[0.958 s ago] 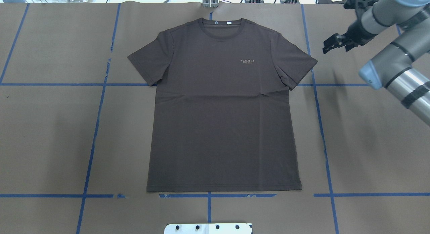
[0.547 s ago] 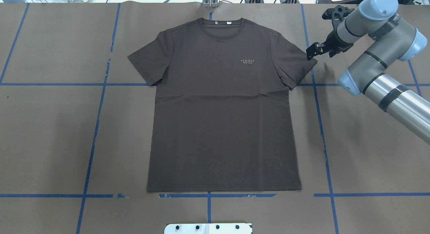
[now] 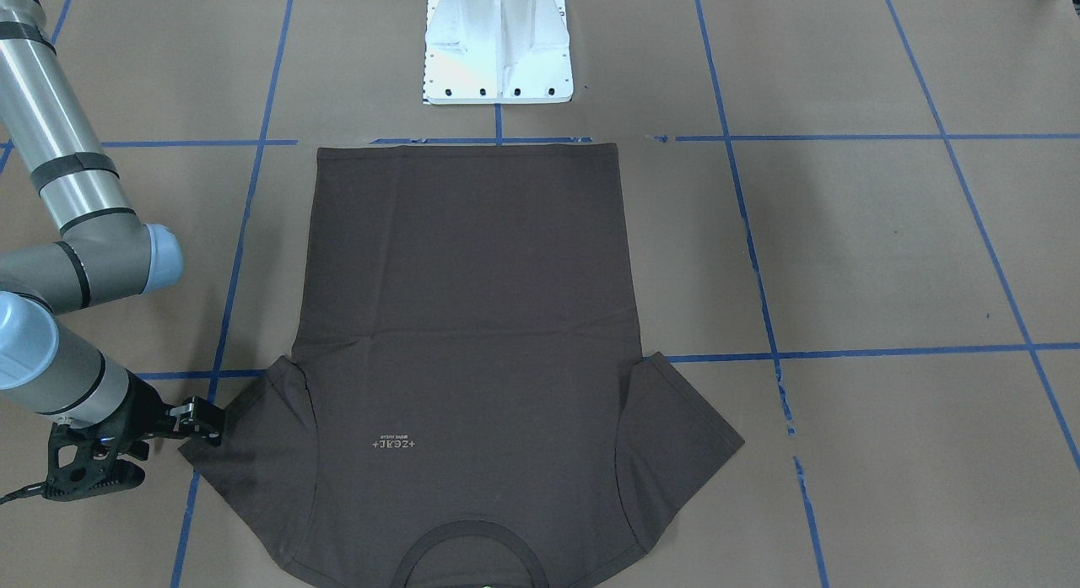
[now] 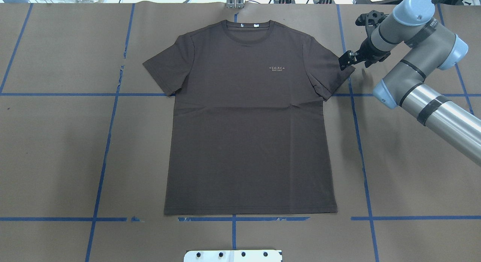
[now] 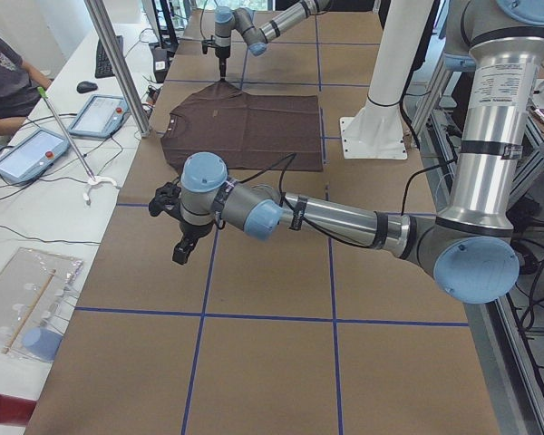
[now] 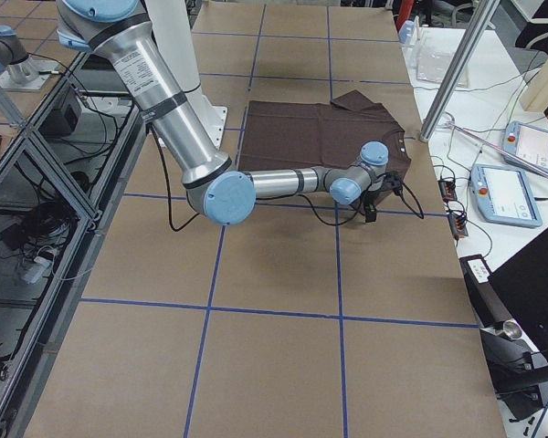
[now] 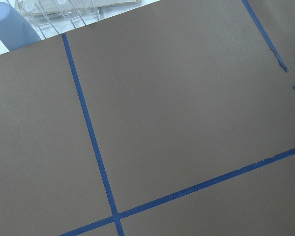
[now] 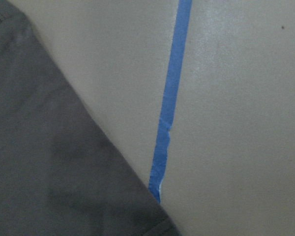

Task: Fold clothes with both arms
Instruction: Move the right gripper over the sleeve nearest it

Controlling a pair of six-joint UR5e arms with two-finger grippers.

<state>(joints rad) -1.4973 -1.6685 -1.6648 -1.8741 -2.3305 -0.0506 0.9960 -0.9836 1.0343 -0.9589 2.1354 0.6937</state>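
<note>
- The shirt [image 4: 248,134] lies flat and face up mid-table [image 4: 413,171]. In the overhead view its collar [image 4: 246,27] is at 12 o'clock and its hem [image 4: 250,210] at 6, so the long axis runs 12 to 6.
- The right gripper [image 4: 346,61] sits at the shirt's 2 o'clock, right at the tip of the near sleeve [image 4: 332,72]. Its fingers look spread and hold nothing.
- From that gripper the sleeve cloth lies toward 8 o'clock, just beside or touching the fingertips. Its wrist view shows only the sleeve edge against bare paper.
- The left gripper [image 5: 179,252] is well apart from the shirt and out of the overhead view. Whether it is spread or pressed together cannot be told.
- Judgement: the right arm is much the nearer. The other sleeve [image 4: 165,70], at the shirt's 10 o'clock, has no gripper near, so a two-arm fold needs the left arm brought in first.
</note>
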